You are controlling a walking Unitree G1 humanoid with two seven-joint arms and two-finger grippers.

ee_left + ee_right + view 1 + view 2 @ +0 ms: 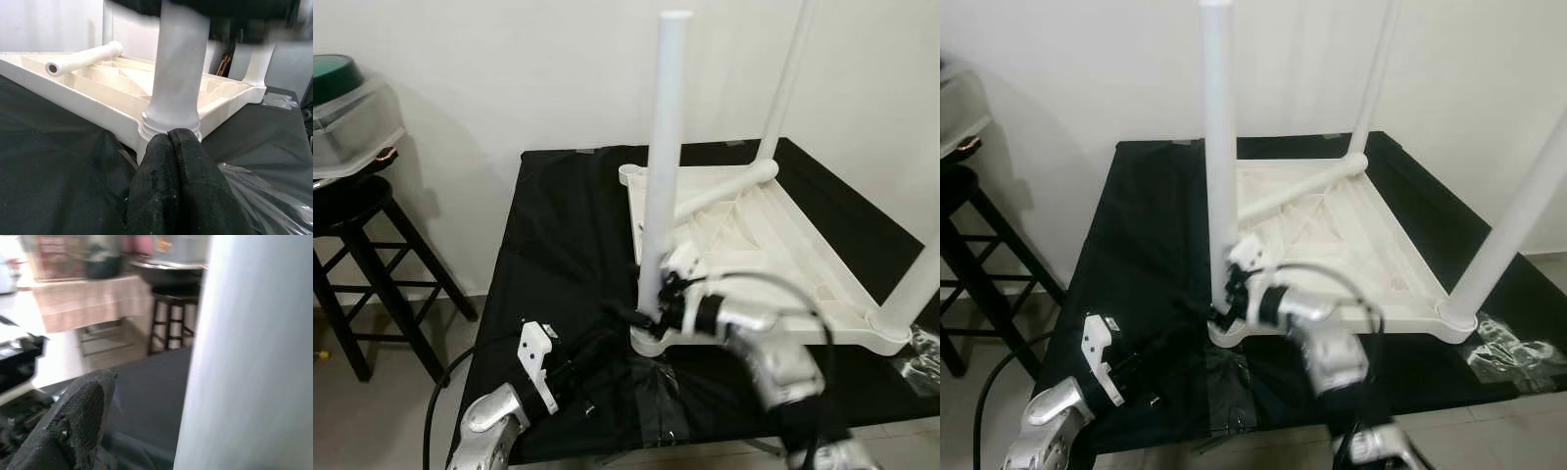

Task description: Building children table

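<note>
stool: the dark stool is well off to the left of the tabletop, not my problem.
left gripper: parked low just beside the near corner socket, fingers pressed shut, holding nothing.
tabletop: flipped upside down on the black desk so the sockets face up.
near leg: standing in that corner socket.
right gripper: arm bent in, clamped around the leg's shaft, I reckon to seat it.

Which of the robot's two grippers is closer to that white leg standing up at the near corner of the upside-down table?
Right. The right gripper is against the near leg partway up; the left gripper sits lower, short of its base.
</note>
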